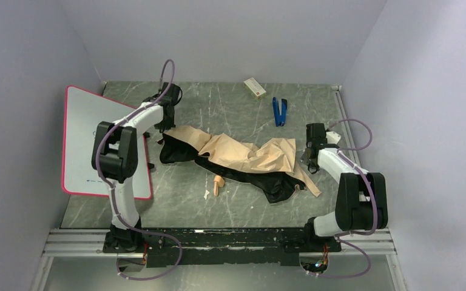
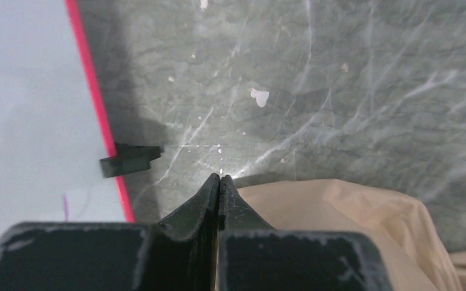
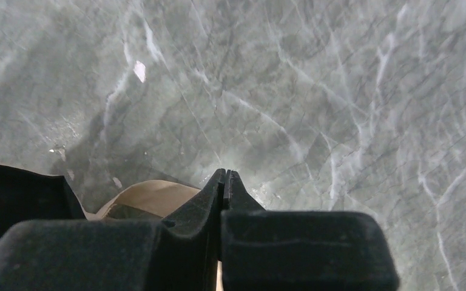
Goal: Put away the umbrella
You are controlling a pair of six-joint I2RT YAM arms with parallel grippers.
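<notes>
The left gripper (image 2: 219, 182) has its jaws pressed together at the tips, and no cloth shows between them. Tan fabric lies just beside and under its right finger, so it sits at the umbrella's left end. The right gripper (image 3: 226, 179) is likewise closed tip to tip on nothing visible, with tan and black cloth just to its left, at the umbrella's right end.

The umbrella (image 1: 243, 154) lies loose and crumpled on the table (image 1: 230, 206) between the two arms. Its long axis runs left to right, dipping nearer toward the right. Each gripper is at one end, so neither arm is clearly closer to the whole. The handle (image 1: 218, 183) pokes out on the near side, about midway and slightly nearer the left arm.

The canopy is soft, creased tan cloth with a black underside turned up along the near edge. It looks limp and likely to slide and bunch. The table is hard grey marbled stone.
</notes>
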